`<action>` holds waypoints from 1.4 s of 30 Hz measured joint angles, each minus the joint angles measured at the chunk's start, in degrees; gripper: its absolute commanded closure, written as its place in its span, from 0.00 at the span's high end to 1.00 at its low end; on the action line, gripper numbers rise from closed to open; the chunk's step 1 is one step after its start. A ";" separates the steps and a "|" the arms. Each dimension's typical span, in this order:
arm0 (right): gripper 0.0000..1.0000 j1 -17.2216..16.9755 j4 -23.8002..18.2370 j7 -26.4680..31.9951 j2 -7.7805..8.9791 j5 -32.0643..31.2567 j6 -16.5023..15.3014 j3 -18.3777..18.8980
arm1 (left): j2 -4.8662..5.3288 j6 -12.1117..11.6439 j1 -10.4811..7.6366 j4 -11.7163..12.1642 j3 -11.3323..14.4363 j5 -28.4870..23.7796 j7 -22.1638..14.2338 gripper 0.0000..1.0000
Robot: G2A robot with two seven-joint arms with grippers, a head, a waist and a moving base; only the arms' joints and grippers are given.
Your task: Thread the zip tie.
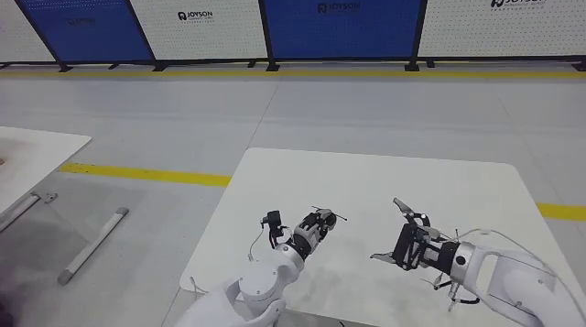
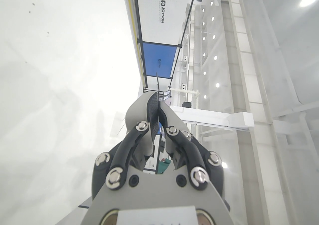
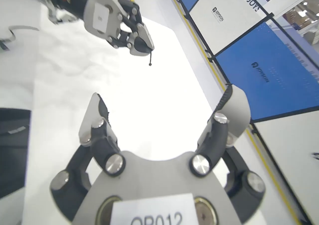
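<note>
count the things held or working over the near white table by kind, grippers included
zip tie: 1
gripper: 2 (left gripper shut on the zip tie, right gripper open and holding nothing)
total: 3

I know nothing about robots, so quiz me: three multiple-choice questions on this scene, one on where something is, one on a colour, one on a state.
1. Where is the zip tie? A in the left gripper, above the table; B lying flat on the table; C in a person's hand.
2. Its colour? A red; B black; C yellow.
3. How is the right gripper? A shut on a tool; B shut, empty; C open, empty.
Answers: A, that gripper pinches the strip; B, the strip looks black; C, its fingers stand wide apart, nothing between.
</note>
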 measured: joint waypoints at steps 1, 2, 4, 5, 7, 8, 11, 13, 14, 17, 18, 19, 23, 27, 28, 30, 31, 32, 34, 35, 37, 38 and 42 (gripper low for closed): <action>1.00 0.74 1.02 -1.77 0.37 2.86 0.00 -1.34 | 0.04 -0.66 0.33 0.08 -0.09 1.88 0.10 0.00; 1.00 1.48 1.65 -2.92 0.67 5.02 0.01 -2.49 | 0.06 -1.09 0.62 0.07 -0.13 3.26 0.06 0.00; 1.00 3.48 2.58 -5.45 1.34 10.15 0.01 -5.74 | 0.11 -1.79 1.24 -0.11 -0.38 5.68 -0.17 0.00; 1.00 4.45 2.98 -6.23 1.63 12.57 0.01 -7.27 | 0.12 -1.98 1.43 -0.18 -0.52 6.53 -0.31 0.00; 1.00 7.17 3.67 -6.43 2.15 18.36 0.01 -11.01 | 0.13 -2.12 1.78 -0.30 -0.82 8.41 -0.55 0.00; 1.00 8.43 3.86 -6.19 2.28 21.11 0.01 -12.59 | 0.14 -2.10 1.92 -0.36 -0.92 9.20 -0.63 0.00; 1.00 12.73 3.83 -5.00 2.19 30.18 0.01 -17.80 | 0.02 -2.02 2.43 -0.66 -1.06 10.51 -0.89 0.00; 1.00 15.11 3.92 -3.94 1.73 35.64 0.01 -20.31 | -0.14 -1.96 2.63 -0.77 -1.03 10.93 -0.89 0.00; 1.00 15.37 3.59 -3.34 1.46 38.15 0.01 -20.47 | -0.22 -1.96 2.67 -0.80 -0.95 11.01 -0.78 0.00; 1.00 15.30 3.32 -2.81 1.24 43.63 0.01 -20.20 | -0.28 -2.02 2.70 -0.82 -0.86 11.00 -0.67 0.00; 1.00 15.29 3.33 -2.83 1.25 43.16 0.01 -20.18 | -0.28 -2.02 2.69 -0.82 -0.86 10.99 -0.67 0.00; 1.00 15.28 3.35 -2.86 1.26 41.71 0.01 -20.18 | -0.28 -2.02 2.69 -0.82 -0.86 10.99 -0.67 0.00; 1.00 15.28 3.35 -2.88 1.27 40.81 0.01 -20.19 | -0.27 -2.02 2.69 -0.82 -0.87 10.98 -0.67 0.00; 1.00 15.28 3.35 -2.88 1.27 40.89 0.01 -20.19 | -0.27 -2.02 2.69 -0.81 -0.87 10.99 -0.68 0.00; 1.00 15.04 3.55 -2.57 1.22 41.19 0.01 -20.17 | -0.28 -1.95 2.63 -0.71 -0.88 11.36 -0.79 0.00; 1.00 14.31 3.89 -0.78 0.97 44.00 0.01 -19.83 | -0.34 -1.96 2.63 -0.54 -0.91 12.89 -0.70 0.00; 1.00 13.98 3.51 0.87 0.71 47.44 0.01 -19.54 | -0.41 -2.17 2.87 -0.52 -0.90 13.87 -0.26 0.00; 1.00 13.88 3.20 2.26 0.52 50.42 0.01 -19.31 | -0.47 -2.42 3.13 -0.55 -0.88 14.44 0.14 0.00; 1.00 13.87 3.22 5.50 0.25 56.81 0.01 -18.45 | -0.62 -3.06 3.70 -0.67 -0.88 15.23 0.70 0.00; 1.00 13.76 3.57 7.08 0.18 59.56 0.01 -17.98 | -0.66 -3.38 3.90 -0.72 -0.93 15.48 0.75 0.00; 1.00 13.26 4.85 10.92 0.00 66.06 0.01 -16.45 | -0.76 -4.02 4.27 -0.82 -1.14 15.94 0.66 0.00; 1.00 12.94 5.25 12.90 -0.14 68.83 0.01 -15.68 | -0.80 -4.22 4.42 -0.90 -1.24 16.09 0.56 0.00; 1.00 10.80 7.45 21.48 -1.30 78.76 0.01 -11.44 | -0.90 -4.21 5.15 -1.75 -1.60 17.41 0.07 0.00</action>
